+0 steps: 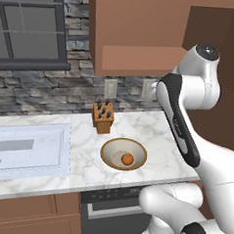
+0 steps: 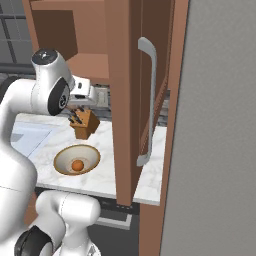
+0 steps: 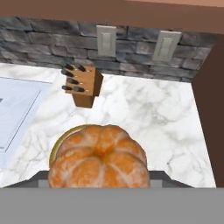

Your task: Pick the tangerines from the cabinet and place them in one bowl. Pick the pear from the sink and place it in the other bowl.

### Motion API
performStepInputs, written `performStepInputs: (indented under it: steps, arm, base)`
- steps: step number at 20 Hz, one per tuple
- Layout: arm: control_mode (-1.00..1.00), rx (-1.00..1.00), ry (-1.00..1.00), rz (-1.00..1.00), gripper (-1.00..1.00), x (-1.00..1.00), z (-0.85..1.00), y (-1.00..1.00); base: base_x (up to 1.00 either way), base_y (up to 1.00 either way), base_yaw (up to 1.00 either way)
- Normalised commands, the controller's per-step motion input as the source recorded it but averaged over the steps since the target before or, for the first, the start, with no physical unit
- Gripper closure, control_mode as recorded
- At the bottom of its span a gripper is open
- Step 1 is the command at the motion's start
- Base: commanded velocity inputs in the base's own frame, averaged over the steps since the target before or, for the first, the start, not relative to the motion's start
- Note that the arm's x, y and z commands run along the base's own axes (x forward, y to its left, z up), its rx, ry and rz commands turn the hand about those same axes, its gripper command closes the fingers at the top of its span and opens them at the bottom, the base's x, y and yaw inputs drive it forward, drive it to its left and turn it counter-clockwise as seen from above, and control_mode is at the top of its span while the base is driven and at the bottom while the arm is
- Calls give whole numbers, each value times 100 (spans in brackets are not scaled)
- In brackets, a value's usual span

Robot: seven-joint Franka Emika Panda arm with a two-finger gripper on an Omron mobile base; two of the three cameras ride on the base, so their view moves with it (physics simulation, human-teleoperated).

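The gripper (image 3: 98, 186) grips a tangerine (image 3: 98, 159) above the tan-rimmed bowl (image 1: 108, 148) (one tangerine (image 1: 127, 159) already inside). Released off-centre, it could bounce out across the marble counter (image 1: 157, 136)

Marble counter (image 1: 157, 136) bears knife block (image 1: 103, 117) and tan bowl (image 1: 112, 150).

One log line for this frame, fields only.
stage: carrying second tangerine | gripper: shut on it, above counter | tan bowl: one tangerine inside | pear: pending
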Motion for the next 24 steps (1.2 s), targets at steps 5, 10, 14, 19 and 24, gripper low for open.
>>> performStepInputs:
  steps: [5, 10, 14, 19, 24]
  arm:
    - [-100, 0, 12, 0, 100, -11, -64, 2]
    - [-100, 0, 10, 1, 100, -5, -58, 1]
    - [-100, 0, 10, 0, 100, -3, -52, 3]
    - [-100, 0, 11, 1, 100, 0, -42, 5]
    - [-100, 0, 12, 1, 100, 0, -35, 6]
  base:
    - [0, 0, 0]
    - [0, 0, 0]
    - [0, 0, 0]
    - [0, 0, 0]
    - [0, 0, 0]
